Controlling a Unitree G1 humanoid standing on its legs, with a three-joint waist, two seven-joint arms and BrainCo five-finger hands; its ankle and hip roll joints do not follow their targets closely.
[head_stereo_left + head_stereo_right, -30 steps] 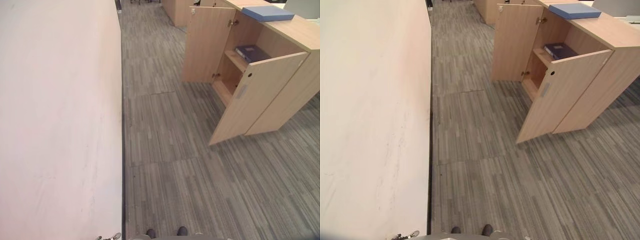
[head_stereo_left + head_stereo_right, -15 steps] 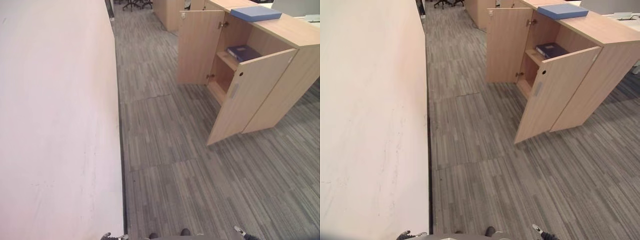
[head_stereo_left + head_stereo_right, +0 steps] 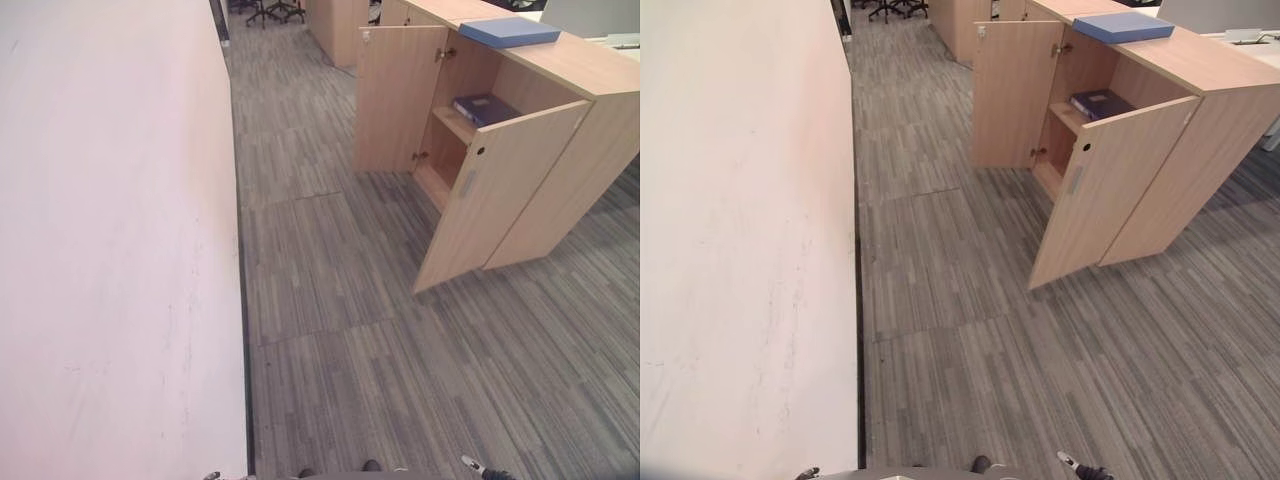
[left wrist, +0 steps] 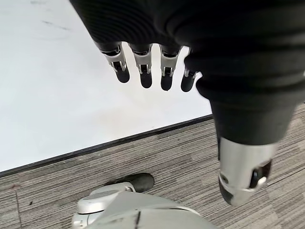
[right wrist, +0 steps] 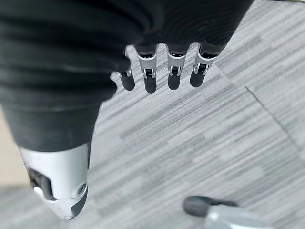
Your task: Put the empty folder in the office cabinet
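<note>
Your view looked down a strip of grey carpet (image 3: 340,330) with a pale wall (image 3: 110,250) along the robot's left. The office cabinet (image 3: 590,110), light wood, stood ahead and to the right with both doors swung wide open. A light blue folder (image 3: 509,31) lay flat on the cabinet's top, near its far end. A darker blue folder (image 3: 483,107) lay flat on the upper shelf inside, between the two open doors. From these pictures you could not tell which of the two was the empty one.

Your left hand (image 4: 157,67) hung beside the wall, over the carpet, fingers straight and slightly apart, thumb apart from them, holding nothing. Your right hand (image 5: 162,71) hung over bare carpet, fingers likewise straight and relaxed, nothing in it. Both hands were well apart from the cabinet.
</note>
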